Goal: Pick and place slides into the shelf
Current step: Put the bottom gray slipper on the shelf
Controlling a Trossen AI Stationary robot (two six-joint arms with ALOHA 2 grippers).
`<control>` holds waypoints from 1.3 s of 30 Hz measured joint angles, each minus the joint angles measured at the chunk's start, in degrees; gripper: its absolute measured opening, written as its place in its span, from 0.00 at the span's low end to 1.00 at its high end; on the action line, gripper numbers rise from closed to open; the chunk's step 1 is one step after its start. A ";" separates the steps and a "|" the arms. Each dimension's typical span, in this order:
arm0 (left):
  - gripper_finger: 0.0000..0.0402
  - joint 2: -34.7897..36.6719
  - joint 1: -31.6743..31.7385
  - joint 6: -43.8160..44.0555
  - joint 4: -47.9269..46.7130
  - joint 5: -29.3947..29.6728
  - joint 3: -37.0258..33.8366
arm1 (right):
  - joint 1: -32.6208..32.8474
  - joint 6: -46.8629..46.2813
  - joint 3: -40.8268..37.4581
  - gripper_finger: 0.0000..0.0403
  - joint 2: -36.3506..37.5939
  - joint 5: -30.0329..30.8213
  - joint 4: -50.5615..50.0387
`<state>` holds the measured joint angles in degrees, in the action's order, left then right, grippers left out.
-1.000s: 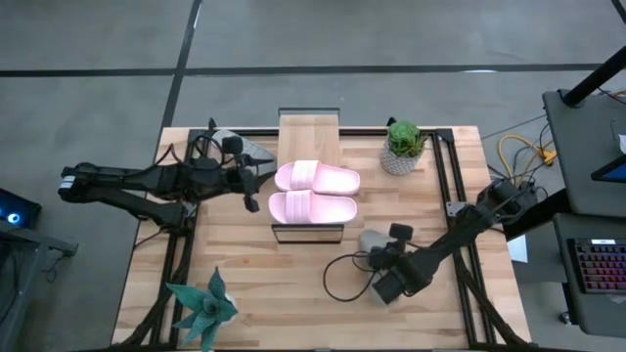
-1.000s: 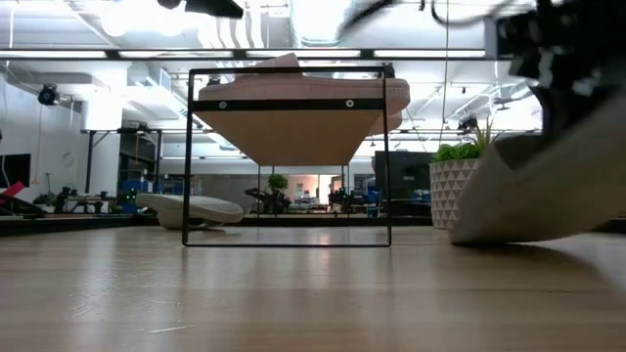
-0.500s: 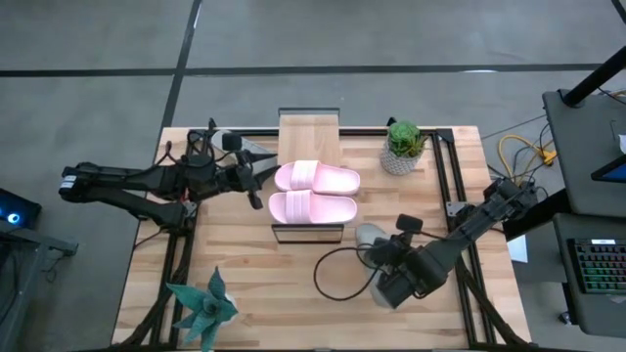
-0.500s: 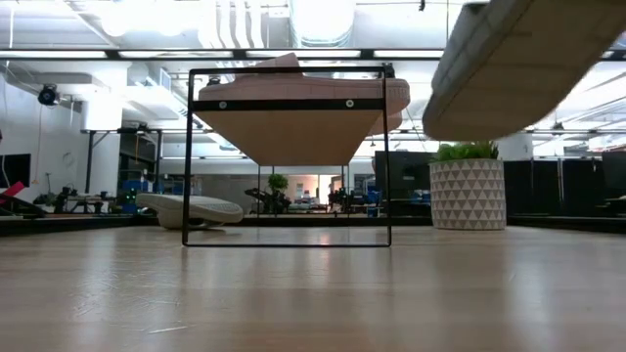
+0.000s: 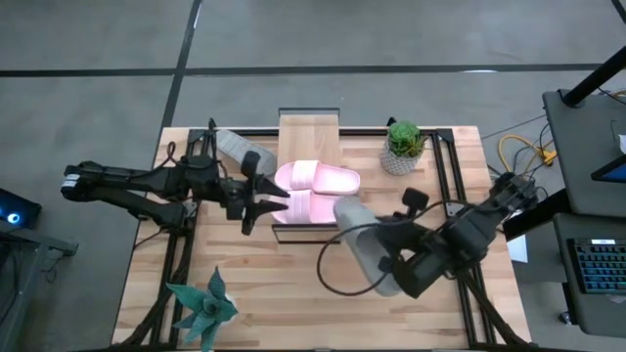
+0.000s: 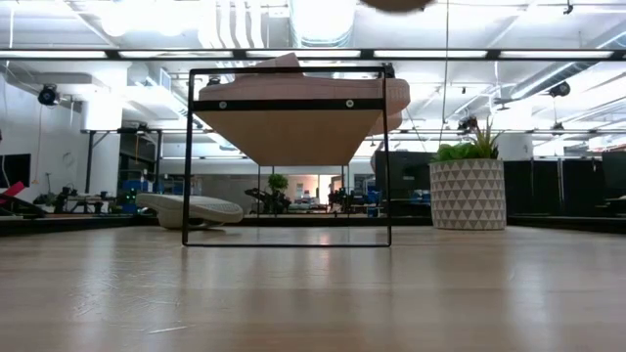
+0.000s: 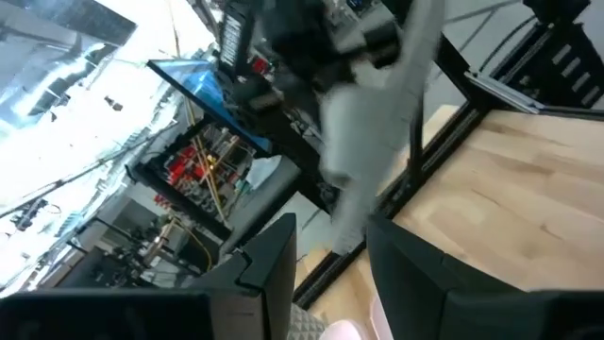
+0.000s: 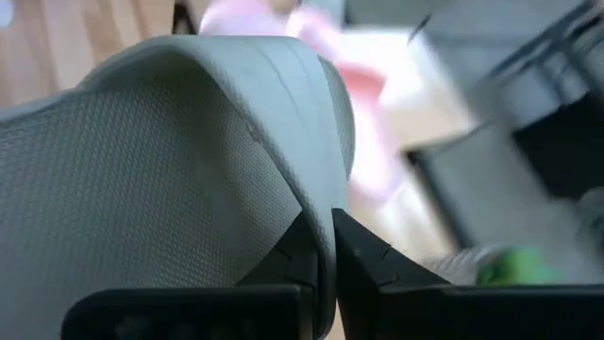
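From the high view, the right gripper (image 5: 393, 262) is pinched on a grey slide (image 5: 360, 249), holding it up off the tabletop (image 5: 293, 293) just beside the near end of the shelf (image 5: 309, 132). Two pink slides (image 5: 315, 192) already sit side by side on the shelf's plank. The right arm comes in low from the table's right edge, elbow bent, wrist turned toward the shelf. The left gripper (image 5: 256, 198) hovers at the shelf's left side with its fingers spread, holding nothing, well above the nearer pink slide. The other grey slide (image 5: 235, 148) lies on the tabletop behind that arm.

Low view: the shelf frame (image 6: 288, 156) stands upright with the pink soles poking past the plank, and one grey slide (image 6: 189, 209) rests on the table beside it.

Left wrist view: its fingers (image 7: 269, 274) stand apart, empty.

Right wrist view: fingertips (image 8: 316, 250) clamp together on the grey strap (image 8: 189, 151).

My worry: both grippers are crowding the same end of the shelf, so they could bump. The grip is only a thin bit of rubbery strap too, so the slide could swing, slip out, or knock a pink one off.
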<state>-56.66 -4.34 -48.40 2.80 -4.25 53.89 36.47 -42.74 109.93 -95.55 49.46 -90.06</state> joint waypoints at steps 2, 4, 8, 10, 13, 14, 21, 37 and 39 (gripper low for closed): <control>0.29 -0.05 -0.02 0.01 -0.32 -0.02 -0.04 | 0.00 3.27 1.84 0.03 0.00 4.03 0.06; 0.29 -0.44 -0.07 -0.02 0.04 -0.14 -0.04 | 0.00 6.66 3.07 0.03 0.00 7.37 0.20; 0.29 -1.37 -0.15 -0.34 -0.10 -0.17 -0.09 | -0.02 13.72 3.65 0.03 -0.03 9.73 1.15; 0.29 -1.87 -0.15 -0.57 1.05 -0.17 -0.09 | -0.04 16.59 3.63 0.03 -0.07 10.14 3.12; 0.29 -2.97 -0.15 -0.59 4.91 -0.19 -0.09 | -0.48 22.07 3.63 0.03 -0.07 10.14 8.37; 0.29 -3.29 -0.15 -0.59 6.03 -0.20 -0.11 | -0.50 23.94 3.66 0.03 -0.07 10.02 10.26; 0.29 -6.04 -0.17 -5.26 9.36 -1.37 -0.13 | -0.48 35.61 4.39 0.03 -0.07 5.64 21.53; 0.50 -12.68 -0.35 -9.40 18.70 -6.56 1.48 | -1.68 40.87 4.83 0.03 -0.07 2.36 25.38; 0.50 -13.63 -0.62 -9.49 20.46 -6.54 1.59 | -2.03 40.92 4.81 0.03 -0.07 2.15 25.49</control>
<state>-70.30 -4.96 -57.89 23.26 -10.79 55.47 34.44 -1.82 114.74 -95.61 51.61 -64.57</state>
